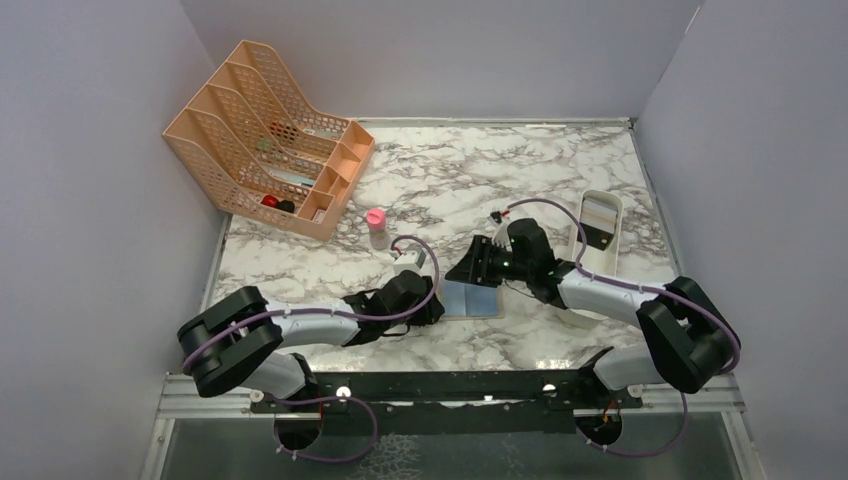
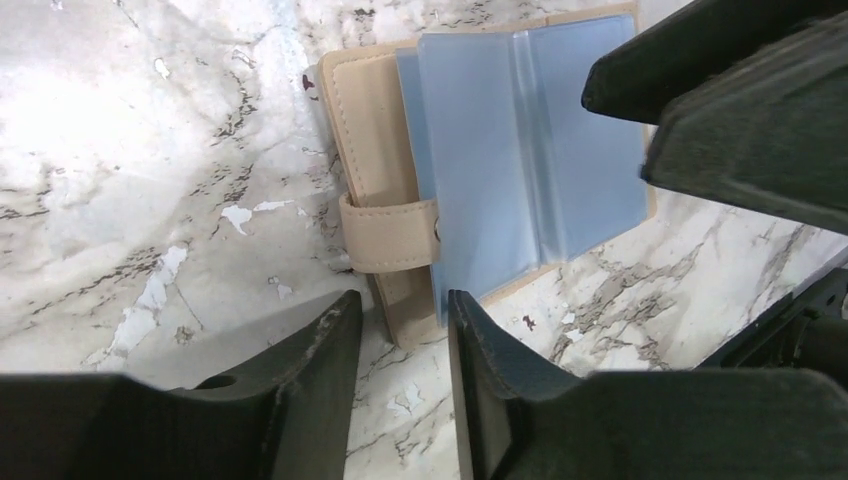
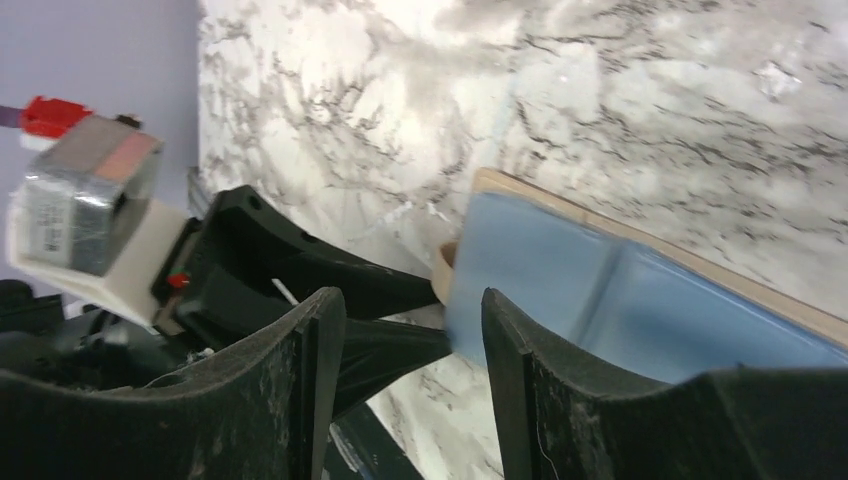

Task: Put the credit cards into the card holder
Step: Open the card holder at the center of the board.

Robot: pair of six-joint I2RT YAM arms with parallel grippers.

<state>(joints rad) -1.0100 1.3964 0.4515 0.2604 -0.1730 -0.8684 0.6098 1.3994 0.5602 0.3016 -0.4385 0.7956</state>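
The card holder (image 1: 471,298) lies open on the marble table between my two grippers, its light blue sleeves up. In the left wrist view its tan cover and snap tab (image 2: 375,160) lie just beyond my left gripper (image 2: 402,305), which is open and empty at the wallet's near edge. My right gripper (image 3: 410,300) is open and empty above the blue sleeves (image 3: 610,290); it also shows in the top view (image 1: 478,266). The credit cards lie in a white tray (image 1: 579,222) at the right: a black one (image 1: 601,238) and a greyish one (image 1: 601,209).
A peach mesh file rack (image 1: 265,135) stands at the back left. A small bottle with a pink cap (image 1: 377,226) stands just behind my left gripper (image 1: 436,306). Grey walls close the table on three sides.
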